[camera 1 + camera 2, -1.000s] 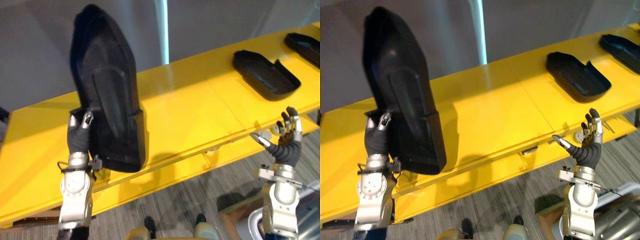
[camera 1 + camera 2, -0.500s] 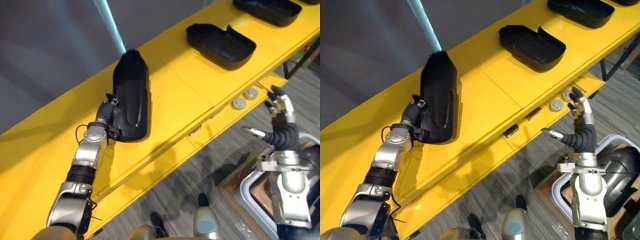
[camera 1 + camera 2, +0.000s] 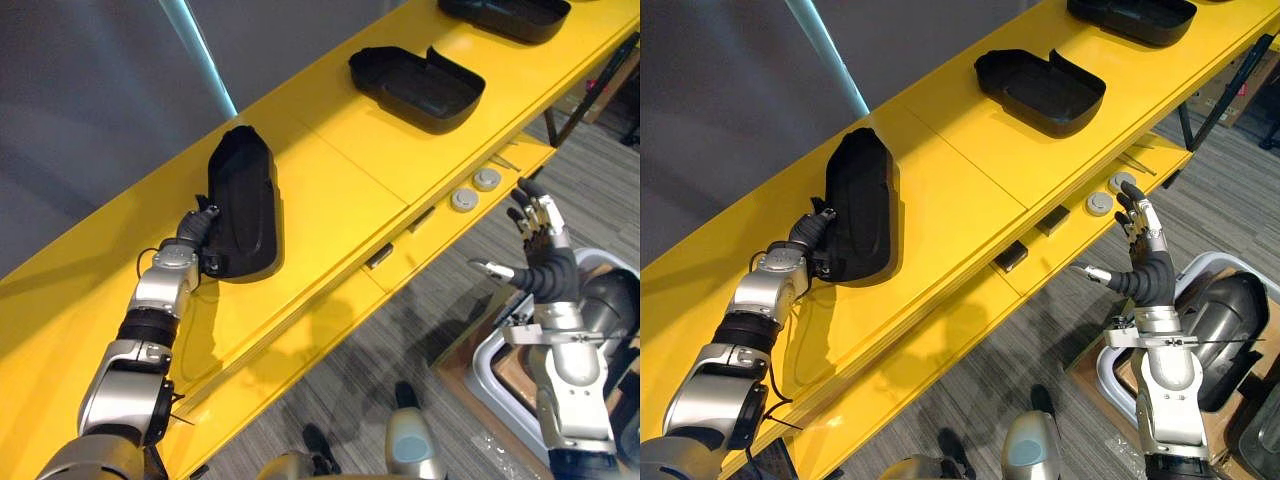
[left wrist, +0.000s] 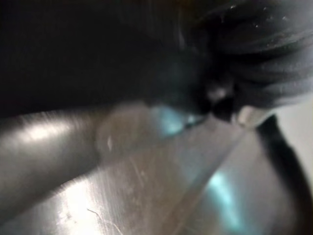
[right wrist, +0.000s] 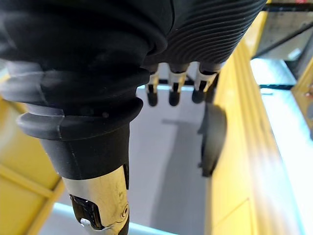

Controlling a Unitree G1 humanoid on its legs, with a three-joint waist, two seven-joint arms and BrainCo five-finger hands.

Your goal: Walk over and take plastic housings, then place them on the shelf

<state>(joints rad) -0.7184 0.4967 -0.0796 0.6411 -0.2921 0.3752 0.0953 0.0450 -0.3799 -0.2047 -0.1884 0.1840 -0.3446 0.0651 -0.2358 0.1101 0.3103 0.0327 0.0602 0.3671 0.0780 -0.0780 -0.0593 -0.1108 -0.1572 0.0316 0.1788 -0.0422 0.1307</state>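
One plastic housing [image 3: 243,205] is being clamped on the yellow shelf [image 3: 330,190] by curled fingers of the left hand [image 3: 193,228]. Fingers of the right hand [image 3: 542,258] are being held apart, grey floor [image 3: 400,335] below them.

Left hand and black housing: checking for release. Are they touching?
Touching. The left eye view shows the left hand clasping the black plastic housing at its near end, no gap between them, on the yellow shelf.

Hidden and cut-off parts.
The left hand [image 3: 192,228] is partly hidden behind the near housing [image 3: 243,205]; the farthest housing [image 3: 505,15] is cut off by the top edge.
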